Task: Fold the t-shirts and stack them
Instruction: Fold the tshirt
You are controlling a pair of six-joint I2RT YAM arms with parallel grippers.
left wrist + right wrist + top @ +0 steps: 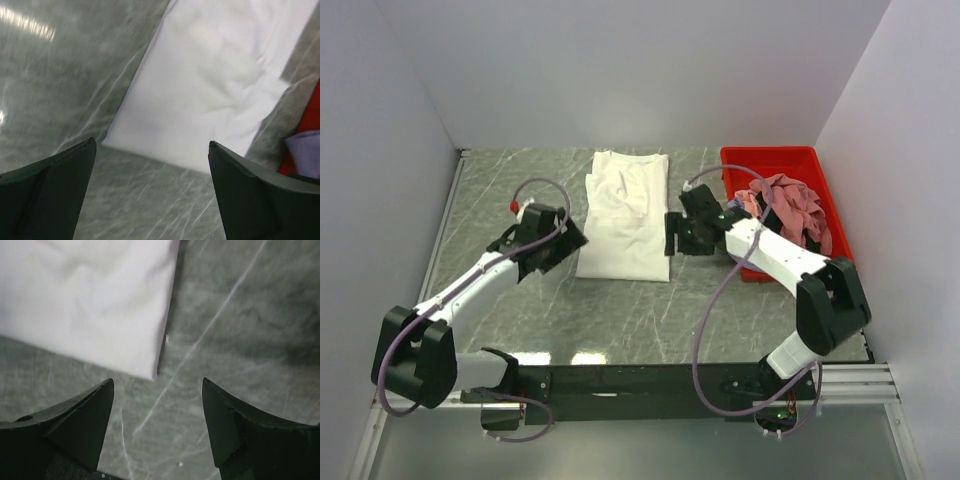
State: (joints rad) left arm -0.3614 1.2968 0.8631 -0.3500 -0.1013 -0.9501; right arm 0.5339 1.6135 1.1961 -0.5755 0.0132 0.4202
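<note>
Holding the left tool (570, 240) wide open and empty just left of the folded white t-shirt (625, 215), beside its near-left corner, over bare counter (620, 310). Holding the right tool (672, 235) well open too, gripping nothing, just off the shirt's right edge close to the near-right corner. Lying flat between both tools as a long rectangle, long axis running near to far, short edge facing the counter's near side. Sitting farther right: a red bin (770, 155) heaped with crumpled pink t-shirts (785, 205), a bit of lavender cloth (305, 150) showing in the left wrist view. Reaching across the bin's near-left corner with the right arm (775, 255).
</note>
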